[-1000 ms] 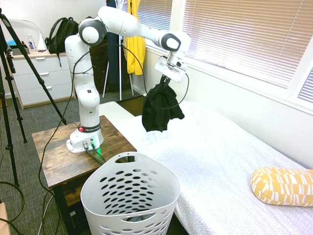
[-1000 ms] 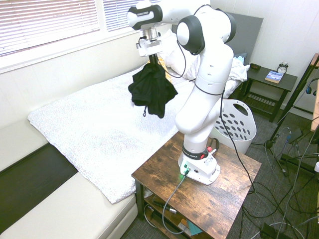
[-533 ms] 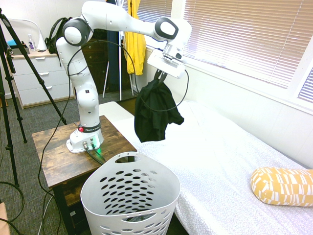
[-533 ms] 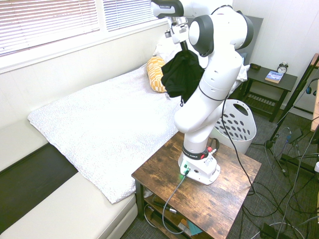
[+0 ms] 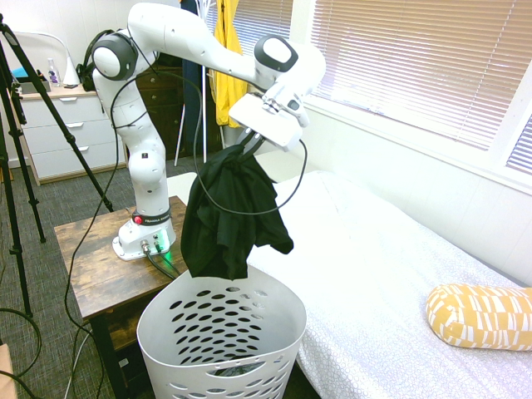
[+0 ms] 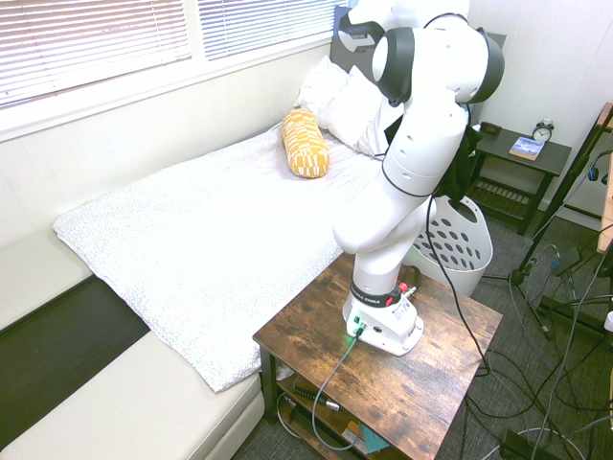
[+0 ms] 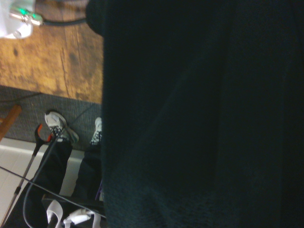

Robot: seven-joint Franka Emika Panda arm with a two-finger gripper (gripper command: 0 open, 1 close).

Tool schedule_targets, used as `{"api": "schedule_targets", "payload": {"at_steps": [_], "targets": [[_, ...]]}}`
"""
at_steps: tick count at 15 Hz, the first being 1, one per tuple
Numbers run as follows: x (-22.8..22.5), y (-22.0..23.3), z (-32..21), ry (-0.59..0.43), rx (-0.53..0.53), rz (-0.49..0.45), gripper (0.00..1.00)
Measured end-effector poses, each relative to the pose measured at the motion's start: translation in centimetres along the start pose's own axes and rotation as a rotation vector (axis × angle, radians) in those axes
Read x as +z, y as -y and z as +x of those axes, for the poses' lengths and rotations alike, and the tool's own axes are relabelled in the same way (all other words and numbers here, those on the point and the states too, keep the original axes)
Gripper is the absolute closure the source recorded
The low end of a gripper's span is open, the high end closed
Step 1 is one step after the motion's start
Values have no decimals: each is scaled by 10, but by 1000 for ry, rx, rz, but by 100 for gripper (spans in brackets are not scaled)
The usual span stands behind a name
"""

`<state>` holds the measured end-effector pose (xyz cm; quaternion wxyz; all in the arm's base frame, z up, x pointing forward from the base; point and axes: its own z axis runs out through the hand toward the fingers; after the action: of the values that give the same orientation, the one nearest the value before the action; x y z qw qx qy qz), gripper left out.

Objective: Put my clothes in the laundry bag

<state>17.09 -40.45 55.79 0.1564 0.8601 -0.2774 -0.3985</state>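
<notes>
Beside the laundry basket (image 5: pixel 221 332), bed (image 5: pixel 399 274) and yellow pillow (image 5: pixel 480 314); above it, gripper (image 5: pixel 247 150) clamped tight on dangling black clothes (image 5: pixel 229 220).

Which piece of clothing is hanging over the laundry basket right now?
The black garment, held in the gripper above the white basket; the yellow garment hangs far behind.

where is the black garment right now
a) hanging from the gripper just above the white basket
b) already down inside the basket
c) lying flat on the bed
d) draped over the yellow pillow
a: the black garment hangs from the shut gripper, its lower edge just over the rim of the white basket, not yet dropped in.
</notes>
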Motion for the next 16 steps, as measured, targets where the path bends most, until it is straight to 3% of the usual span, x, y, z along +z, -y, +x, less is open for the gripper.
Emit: {"api": "schedule_targets", "payload": {"at_steps": [5,6,10,16], "targets": [[95,6,56,49,91,-1,100],[110,14,70,39,117,-5,0],[162,59,135,-44,254,-20,0],[196,91,155,28,237,-49,0]]}}
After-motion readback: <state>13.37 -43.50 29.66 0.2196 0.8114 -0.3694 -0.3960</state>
